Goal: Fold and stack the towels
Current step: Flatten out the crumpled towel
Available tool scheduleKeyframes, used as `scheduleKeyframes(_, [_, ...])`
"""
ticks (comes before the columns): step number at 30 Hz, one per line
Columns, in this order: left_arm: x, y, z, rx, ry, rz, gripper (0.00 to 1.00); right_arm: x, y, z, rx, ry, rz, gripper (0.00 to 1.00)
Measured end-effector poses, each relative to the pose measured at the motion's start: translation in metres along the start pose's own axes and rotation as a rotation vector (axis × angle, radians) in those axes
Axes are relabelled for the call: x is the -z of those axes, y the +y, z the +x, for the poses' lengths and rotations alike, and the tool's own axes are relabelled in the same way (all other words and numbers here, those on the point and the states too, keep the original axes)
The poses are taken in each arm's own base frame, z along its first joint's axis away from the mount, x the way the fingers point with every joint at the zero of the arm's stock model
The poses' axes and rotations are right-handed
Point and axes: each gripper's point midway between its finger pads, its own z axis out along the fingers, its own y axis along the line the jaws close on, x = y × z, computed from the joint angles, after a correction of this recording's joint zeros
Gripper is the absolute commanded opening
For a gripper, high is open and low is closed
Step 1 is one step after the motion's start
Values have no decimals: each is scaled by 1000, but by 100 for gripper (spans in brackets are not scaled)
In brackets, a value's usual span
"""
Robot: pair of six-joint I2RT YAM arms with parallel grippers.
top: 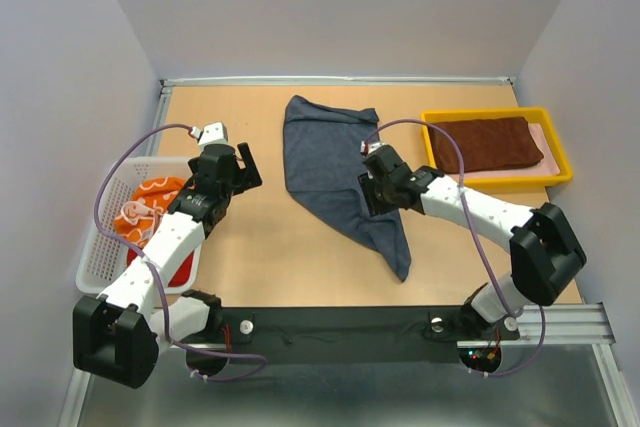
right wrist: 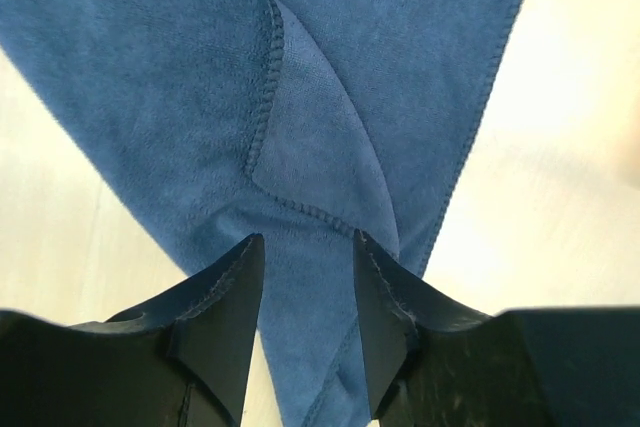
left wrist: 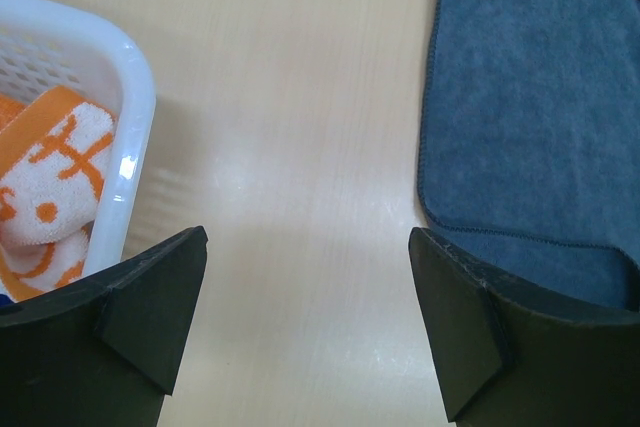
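The navy towel [top: 330,162] lies skewed in the middle of the table [top: 260,237], the right hand [right wrist: 308,247] narrowly parted over a turned-over flap and gripping nothing, the left hand [left wrist: 305,247] wide open beside its left edge, likely so both can square it.

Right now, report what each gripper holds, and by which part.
Nothing is held. Left gripper is open over bare table; right gripper stands parted above the navy towel.
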Motion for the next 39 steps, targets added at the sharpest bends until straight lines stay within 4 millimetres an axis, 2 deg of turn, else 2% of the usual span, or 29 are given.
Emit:
scheduleKeyframes(5, [0, 0, 0, 0, 1, 1, 93, -23, 5, 8, 17, 59, 18, 49])
scheduleKeyframes(12, [0, 0, 0, -1, 0, 0, 93, -43, 16, 5, 16, 76, 47, 48])
scheduleKeyframes(18, [0, 0, 0, 0, 0, -2, 93, -57, 14, 6, -6, 87, 96, 41])
scheduleKeyframes(23, [0, 0, 0, 0, 0, -2, 93, -68, 10, 13, -16, 106, 133, 30])
scheduleKeyframes(24, [0, 0, 0, 0, 0, -2, 93, -69, 10, 13, -17, 108, 136, 28])
scheduleKeyframes(25, [0, 0, 0, 0, 0, -2, 93, -69, 10, 14, -17, 108, 136, 20])
scheduleKeyframes(28, [0, 0, 0, 0, 0, -2, 93, -68, 12, 13, -17, 104, 135, 10])
scheduleKeyframes(34, [0, 0, 0, 0, 0, -1, 93, -62, 17, 9, -13, 89, 112, 9])
scheduleKeyframes(39, [0, 0, 0, -3, 0, -1, 93, -42, 34, -4, -25, 50, 22, 9])
